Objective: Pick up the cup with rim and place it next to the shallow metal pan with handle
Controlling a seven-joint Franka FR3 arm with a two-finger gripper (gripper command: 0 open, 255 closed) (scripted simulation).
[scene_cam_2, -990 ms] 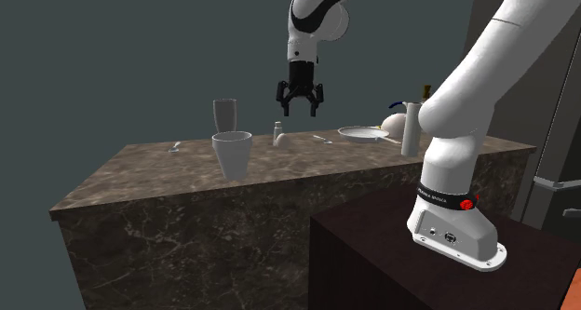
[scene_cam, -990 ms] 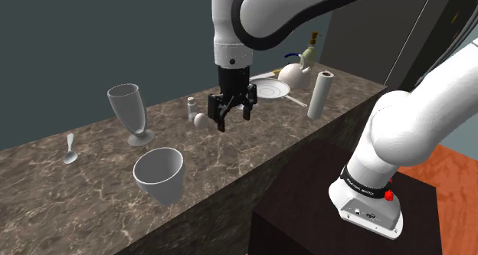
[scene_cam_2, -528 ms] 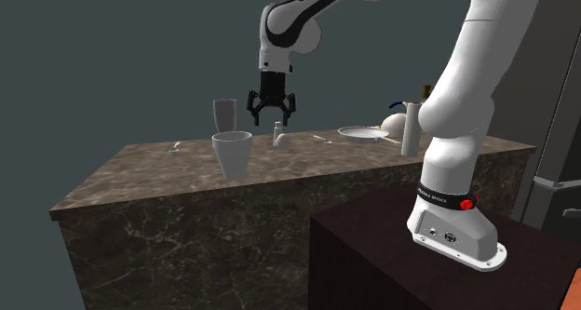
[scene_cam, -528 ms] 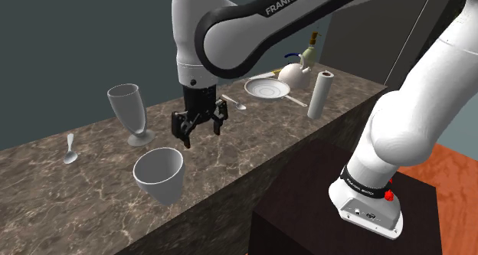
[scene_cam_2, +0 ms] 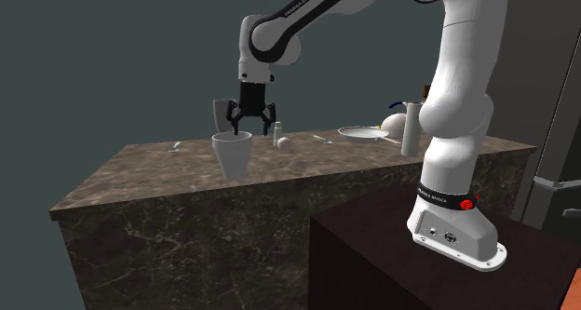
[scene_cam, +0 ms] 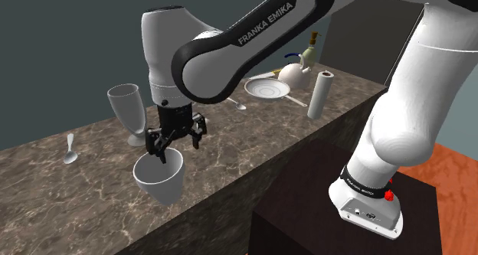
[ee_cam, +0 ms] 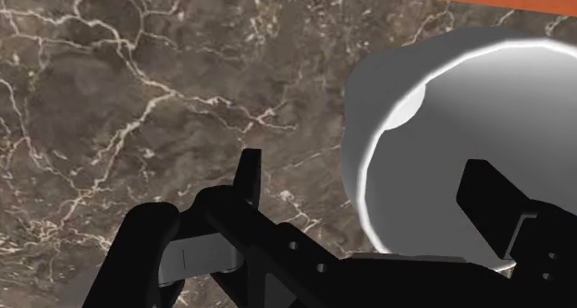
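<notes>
Presently, listed from the counter's front edge outward:

1. Marble counter: dark and veined, carrying every item below.
2. Cup: pale, plain and upright, with its mouth up and its body tapering to a narrower foot. It stands near the front edge. Its long axis is vertical, in line with the hand above it.
3. Gripper: black, pointing straight down, fingers spread apart and holding nothing. It hangs just above the cup's far rim. The wrist view shows one fingertip over the hollow of the cup and the other outside it over bare marble, so the rim wall runs between them. No contact can be seen. Judgement: the cup lies directly beneath the tool, offset to bracket one wall, so the coming move looks like a short straight descent and a pinch on that wall. Drift sideways would risk tipping the cup.
4. Goblet: tall and pale, just behind the cup.
5. Spoon: lying flat toward the shoulder view's left.
6. Shallow pan: pale, with its handle pointing toward the roll. It sits well apart from the cup, farther along toward the shoulder view's right.
7. Paper roll: upright, near the pan's handle.
8. Kettle: behind the pan.
</notes>
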